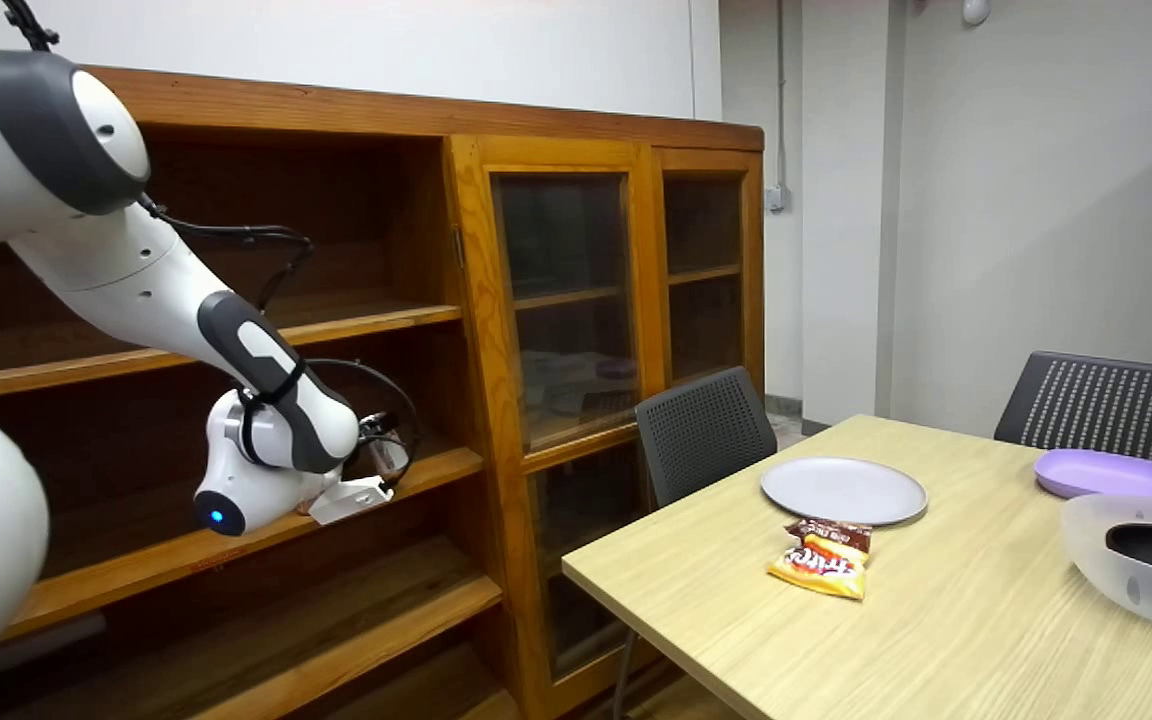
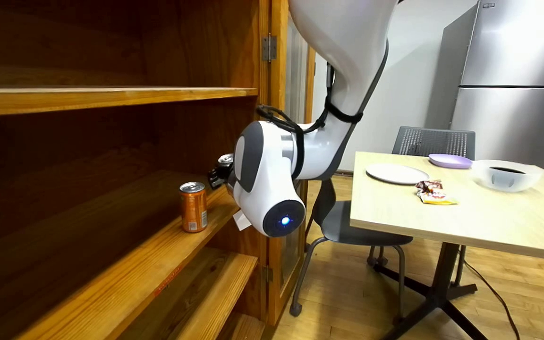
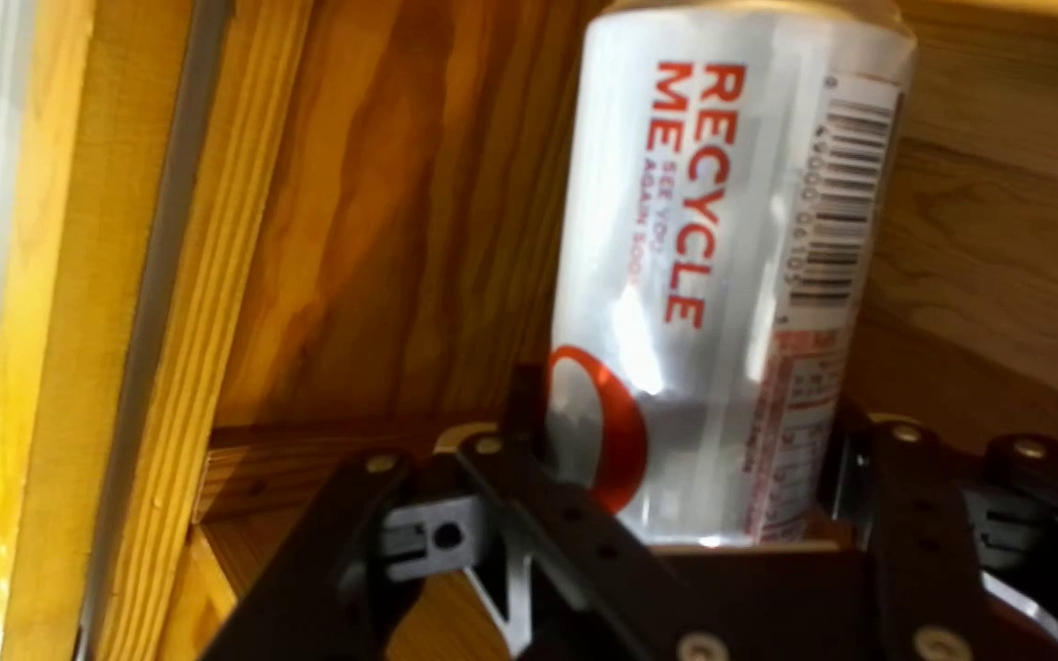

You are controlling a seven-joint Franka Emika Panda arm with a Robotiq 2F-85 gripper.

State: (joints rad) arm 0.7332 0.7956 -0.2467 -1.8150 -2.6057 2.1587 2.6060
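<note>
Jaws look pinched on the silver can [image 3: 726, 275], at the shelf [image 2: 149, 269] near the orange can [image 2: 193, 208]; we can't tell if it's lifted. We'd call this the placing step; next move probably calls for letting go, clear of the orange can

A silver can [image 3: 713, 266] fills the gap in my gripper [image 3: 687, 445]; an orange can [image 2: 193, 208] stands near. A chair [image 1: 706, 440] blocks the tabletop's [image 1: 966, 630] edge facing the cabinet [image 1: 473, 230], where a plate [image 1: 844, 488] lies close in, snack bags [image 1: 824, 565] beside it. I could pass over the bare corner nearest the open shelves [image 2: 111, 99], or between bags and bowl [image 1: 1091, 570].
</note>
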